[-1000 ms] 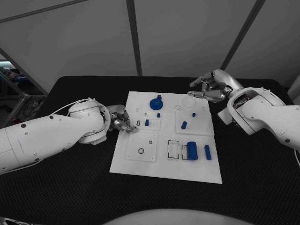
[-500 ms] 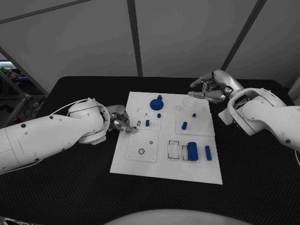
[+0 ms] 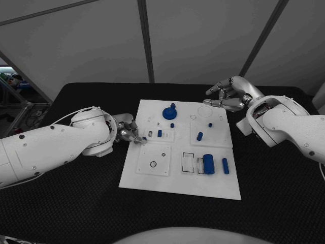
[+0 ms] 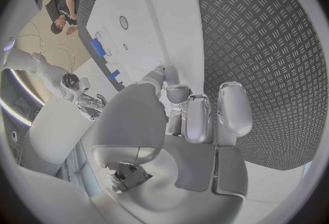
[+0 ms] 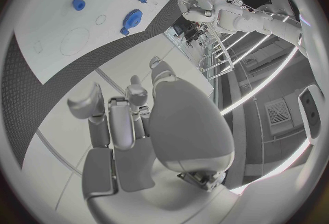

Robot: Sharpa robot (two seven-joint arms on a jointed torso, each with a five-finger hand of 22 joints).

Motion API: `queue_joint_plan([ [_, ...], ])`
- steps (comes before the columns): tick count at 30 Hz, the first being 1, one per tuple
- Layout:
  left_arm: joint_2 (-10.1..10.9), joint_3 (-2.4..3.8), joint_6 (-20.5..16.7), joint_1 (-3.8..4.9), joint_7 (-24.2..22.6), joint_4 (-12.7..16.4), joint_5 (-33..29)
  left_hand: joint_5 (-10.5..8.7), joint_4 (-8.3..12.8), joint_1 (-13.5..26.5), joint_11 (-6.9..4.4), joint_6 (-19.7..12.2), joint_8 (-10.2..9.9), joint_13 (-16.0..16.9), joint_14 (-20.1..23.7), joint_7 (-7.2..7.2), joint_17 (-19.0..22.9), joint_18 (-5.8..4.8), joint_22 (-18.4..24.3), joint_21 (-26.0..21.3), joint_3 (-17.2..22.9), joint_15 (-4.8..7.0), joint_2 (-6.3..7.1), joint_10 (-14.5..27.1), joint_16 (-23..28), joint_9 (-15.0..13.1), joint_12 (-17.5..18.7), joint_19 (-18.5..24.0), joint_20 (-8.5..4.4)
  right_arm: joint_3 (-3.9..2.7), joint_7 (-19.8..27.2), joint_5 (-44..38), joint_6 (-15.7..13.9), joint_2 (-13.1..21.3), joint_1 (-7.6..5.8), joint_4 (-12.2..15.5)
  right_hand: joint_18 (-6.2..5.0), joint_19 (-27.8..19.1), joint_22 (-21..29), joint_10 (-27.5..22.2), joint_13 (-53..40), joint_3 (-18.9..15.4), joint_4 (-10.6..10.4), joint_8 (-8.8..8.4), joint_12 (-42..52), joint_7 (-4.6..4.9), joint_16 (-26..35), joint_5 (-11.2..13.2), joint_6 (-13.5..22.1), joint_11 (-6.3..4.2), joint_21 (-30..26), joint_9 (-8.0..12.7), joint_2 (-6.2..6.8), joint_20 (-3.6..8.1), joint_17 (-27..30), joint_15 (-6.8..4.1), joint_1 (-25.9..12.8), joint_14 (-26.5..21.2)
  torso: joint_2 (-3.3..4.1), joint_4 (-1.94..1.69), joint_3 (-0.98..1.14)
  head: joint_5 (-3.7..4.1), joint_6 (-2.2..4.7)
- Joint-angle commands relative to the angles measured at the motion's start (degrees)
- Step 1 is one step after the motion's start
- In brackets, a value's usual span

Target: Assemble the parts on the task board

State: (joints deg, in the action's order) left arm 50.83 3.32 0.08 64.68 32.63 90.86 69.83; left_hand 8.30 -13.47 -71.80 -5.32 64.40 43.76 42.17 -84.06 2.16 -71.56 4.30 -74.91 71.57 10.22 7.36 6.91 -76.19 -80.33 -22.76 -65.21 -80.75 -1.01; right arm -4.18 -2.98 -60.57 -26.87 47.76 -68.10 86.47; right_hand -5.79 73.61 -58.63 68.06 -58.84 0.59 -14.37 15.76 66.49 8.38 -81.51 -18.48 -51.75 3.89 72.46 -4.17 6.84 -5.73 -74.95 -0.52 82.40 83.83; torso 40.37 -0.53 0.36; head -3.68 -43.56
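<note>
You have the task board (image 3: 181, 157), a white rectangular plate, lying in the middle of the head view on the black tabletop (image 3: 280, 178), with its long side running away from the robot. Its face is divided into raised white panels with shallow outlined recesses. The blue parts sit on it: a round gear-like part (image 3: 168, 112) near the top centre, a short peg (image 3: 199, 135) at the centre right, a small peg (image 3: 159, 133) on the left panel, and a thick cylinder (image 3: 208, 163) beside a slimmer bar (image 3: 225, 165) in the lower right.

Your left hand (image 3: 131, 134) sits at the board's left edge in the centre left of the head view, fingertips above the plate just beside the small peg. The left wrist view adds what the head view cannot resolve: the fingers (image 4: 180, 95) are drawn together over the white surface, with a sliver of blue showing between them. Whether they actually pinch a part, you cannot tell.

Your right hand (image 3: 226, 96) hovers off the board's far right corner, in the upper right of the head view. The right wrist view shows its fingers (image 5: 113, 111) spread apart and holding nothing, well clear of the plate. That view also gives you the gear-like part (image 5: 130, 18) from a low angle, with its toothed rim visible.
</note>
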Motion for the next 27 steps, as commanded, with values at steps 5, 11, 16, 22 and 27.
queue_joint_plan([
  [5, 0.5, -0.05, -0.4, -0.02, 0.4, -0.2, 0.7, 0.01, 0.3, -0.9, -0.01, -0.2, 0.1, 0.0, -2.2, 0.14, -0.1, 0.28, -2.9, 0.1, 0.5, 0.11, -0.2, -0.2, -0.2, 0.1, 0.0, -0.3, 0.15, -0.03, 0.5, -0.2, 0.2, -0.1, -0.04, 0.0, -0.58, 0.0, 0.0, 0.0, 0.0, 0.0, 0.0, 0.3, 0.0, -0.12, 0.2, -0.3, -0.5, -0.5, -0.3, 0.0, -0.52, 0.43, -1.5, -0.38, -0.1, 2.9, 0.02, -0.03, 0.03, -0.1, -0.05],
  [11, 0.9, -0.03, -0.5, -0.02, 0.2, 0.0, 0.7, 0.02, 0.4, -1.0, -0.01, -0.2, 0.1, -0.1, -2.2, 0.15, -0.1, 0.28, -2.9, 0.1, 0.5, 0.1, -0.21, -0.2, -0.2, 0.1, 0.0, -0.3, 0.15, -0.03, 0.5, -0.2, 0.2, -0.1, -0.02, 0.0, -0.58, 0.0, 0.0, 0.0, 0.0, 0.0, 0.0, 0.3, 0.0, -0.12, 0.2, -0.3, -0.5, -0.5, -0.3, 0.0, -0.52, 0.43, -1.5, -0.38, -0.1, 2.9, 0.0, -0.01, 0.02, -0.1, -0.14],
  [16, 1.3, 0.06, -0.5, -0.02, 0.1, 0.2, 0.7, 0.01, 0.4, -1.1, -0.01, -0.2, 0.1, -0.1, -2.2, 0.14, -0.1, 0.29, -2.9, 0.0, 0.6, 0.1, -0.18, -0.2, -0.2, 0.1, 0.1, -0.2, 0.15, -0.03, 0.6, -0.2, 0.2, 0.0, 0.01, 0.0, -0.58, 0.0, 0.0, 0.0, 0.0, 0.0, 0.0, 0.3, 0.0, -0.12, 0.2, -0.3, -0.5, -0.5, -0.3, 0.0, -0.52, 0.43, -1.5, -0.38, -0.1, 2.9, 0.0, 0.02, 0.03, -0.13, -0.13],
  [22, 1.7, 0.3, -1.1, -0.03, -0.5, 0.3, 0.7, -0.03, 0.6, -1.4, 0.0, -0.2, 0.1, 0.0, -2.2, 0.14, -0.1, 0.27, -3.0, 0.1, 0.7, 0.08, -0.02, -0.2, -0.2, 0.2, 0.1, -0.3, 0.17, -0.03, 0.6, -0.2, 0.2, 0.0, 0.05, 0.0, -0.58, 0.0, 0.0, 0.0, 0.0, 0.0, 0.0, 0.3, 0.0, -0.12, 0.2, -0.3, -0.5, -0.5, -0.3, 0.0, -0.52, 0.43, -1.5, -0.38, -0.1, 2.9, 0.01, -0.02, 0.03, -0.11, -0.16],
  [27, 1.9, 0.43, -1.7, -0.03, -0.9, 0.2, 0.7, -0.08, 0.6, -1.4, 0.01, -0.2, 0.1, -0.1, -2.2, 0.12, -0.1, 0.3, -2.9, 0.0, 0.7, 0.08, 0.07, -0.2, -0.2, 0.2, 0.1, -0.2, 0.17, -0.03, 0.6, -0.2, 0.2, 0.1, 0.06, 0.0, -0.58, 0.0, 0.0, 0.0, 0.0, 0.0, 0.0, 0.3, 0.0, -0.12, 0.2, -0.3, -0.5, -0.5, -0.3, 0.0, -0.52, 0.43, -1.5, -0.38, -0.1, 2.9, 0.03, -0.02, 0.05, -0.14, -0.15],
])
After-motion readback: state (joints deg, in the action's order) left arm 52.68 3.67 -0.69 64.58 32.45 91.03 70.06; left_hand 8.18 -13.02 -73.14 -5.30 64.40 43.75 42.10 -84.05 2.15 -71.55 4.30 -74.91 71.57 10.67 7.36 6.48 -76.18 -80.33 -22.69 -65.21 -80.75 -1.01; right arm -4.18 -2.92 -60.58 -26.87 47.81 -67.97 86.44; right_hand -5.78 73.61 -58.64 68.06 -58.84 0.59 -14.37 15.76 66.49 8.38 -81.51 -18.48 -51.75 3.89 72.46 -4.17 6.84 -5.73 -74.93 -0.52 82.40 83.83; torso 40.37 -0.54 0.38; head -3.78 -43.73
